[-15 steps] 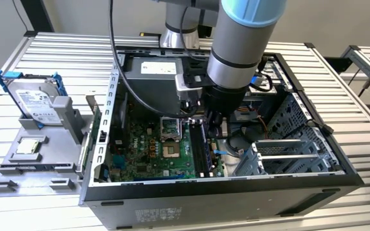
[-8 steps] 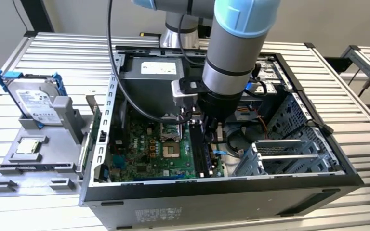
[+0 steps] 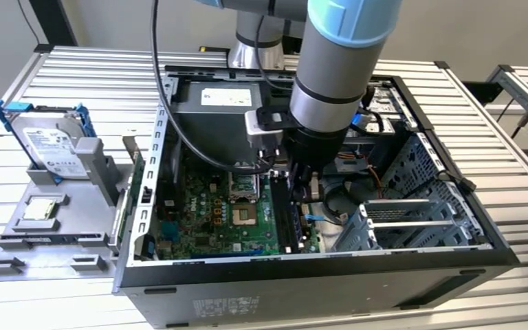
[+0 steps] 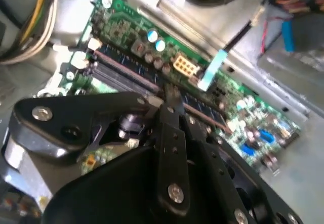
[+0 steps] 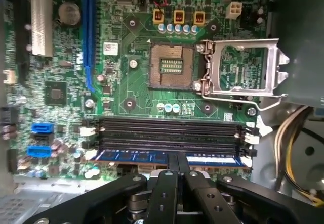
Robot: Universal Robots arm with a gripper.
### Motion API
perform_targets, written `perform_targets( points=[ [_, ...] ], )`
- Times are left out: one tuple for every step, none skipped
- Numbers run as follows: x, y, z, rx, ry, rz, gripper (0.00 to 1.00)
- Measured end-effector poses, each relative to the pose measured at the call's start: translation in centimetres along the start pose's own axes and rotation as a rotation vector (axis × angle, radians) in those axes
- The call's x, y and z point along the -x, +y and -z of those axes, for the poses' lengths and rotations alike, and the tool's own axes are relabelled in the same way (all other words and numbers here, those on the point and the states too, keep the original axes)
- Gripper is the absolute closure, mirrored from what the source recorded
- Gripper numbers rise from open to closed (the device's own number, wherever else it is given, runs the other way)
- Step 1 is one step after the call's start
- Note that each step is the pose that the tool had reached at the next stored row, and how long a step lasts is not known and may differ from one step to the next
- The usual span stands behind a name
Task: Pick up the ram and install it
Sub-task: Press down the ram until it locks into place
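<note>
The ram [image 5: 136, 157] is a thin stick with a bluish face. It stands on edge in the outermost of the long black memory slots [image 5: 167, 130] on the green motherboard [image 5: 126, 97]. My gripper [image 5: 177, 159] is shut on the middle of its top edge, with both black fingers together, side by side along the edge. In the second wrist view the ram's edge [image 4: 202, 114] runs out on both sides of the gripper [image 4: 169, 98]. In the exterior view the arm reaches straight down into the open computer case, with the gripper [image 3: 298, 180] low over the board.
The CPU socket [image 5: 171, 65] lies open beside its raised metal frame [image 5: 243, 67]. Yellow and white cables [image 5: 298, 148] hang near one end of the slots. At the exterior view's left, a silver hard drive with blue rails [image 3: 51, 141] stands on a grey fixture [image 3: 53, 234]. A drive cage [image 3: 420, 220] fills the case's right side.
</note>
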State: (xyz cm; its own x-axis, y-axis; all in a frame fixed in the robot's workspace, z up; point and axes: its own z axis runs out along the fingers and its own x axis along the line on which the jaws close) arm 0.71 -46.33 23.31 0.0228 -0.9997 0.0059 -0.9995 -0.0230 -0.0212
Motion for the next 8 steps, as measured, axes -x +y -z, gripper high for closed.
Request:
perform_targets(
  points=[
    [0.0, -0.01, 0.44, -0.0001, -0.0002, 0.0, 1.0],
    [-0.01, -0.02, 0.93, 0.0, 0.0001, 0.0, 1.0],
    [-0.01, -0.03, 1.36, 0.0, 0.0002, 0.0, 1.0],
    [-0.01, -0.04, 1.84, 0.0, 0.0002, 0.0, 1.0],
    [-0.02, -0.05, 2.31, 0.0, 0.0003, 0.0, 1.0],
    [-0.02, -0.06, 2.75, 0.0, 0.0001, 0.0, 1.0],
    [-0.02, -0.07, 3.21, 0.0001, 0.0002, 0.0, 1.0],
    [-0.03, -0.08, 3.66, 0.0, 0.0003, 0.0, 1.0]
  ],
)
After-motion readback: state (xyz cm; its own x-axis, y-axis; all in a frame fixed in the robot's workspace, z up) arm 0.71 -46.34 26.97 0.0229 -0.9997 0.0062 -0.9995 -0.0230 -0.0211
